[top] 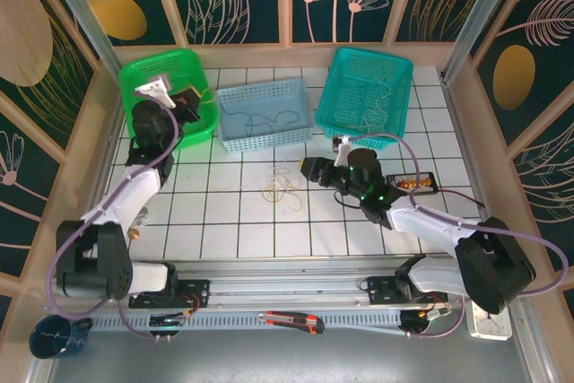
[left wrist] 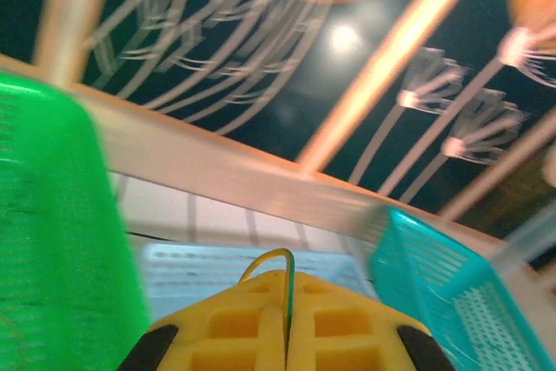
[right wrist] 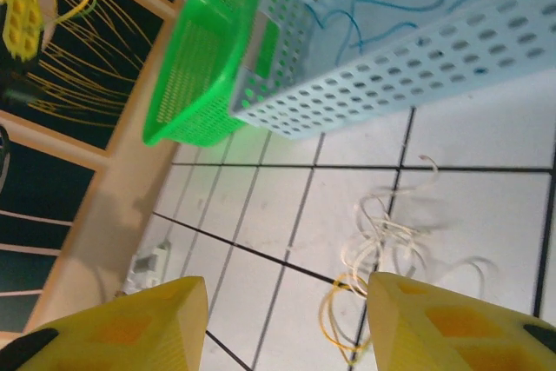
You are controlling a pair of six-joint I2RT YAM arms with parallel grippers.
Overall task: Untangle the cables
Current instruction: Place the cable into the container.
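Thin, limp cables [top: 281, 187], white and yellowish, lie in loose loops on the tiled counter [top: 224, 213], just beside the right pincer [right wrist: 287, 319], whose jaws stand apart. The left wrist view shows the left pincer [left wrist: 288, 288] clamped on a yellow-green wire [left wrist: 265, 258] beside the perforated green basket [left wrist: 52, 215].

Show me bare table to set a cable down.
Bare tiles: between the left arm and the cables, and along the near rail. Crowded: green basket, blue basket and teal basket at the back; right end effector beside the cables.

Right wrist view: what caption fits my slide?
Open right tool facing tangled cables on the table, blue basket behind.
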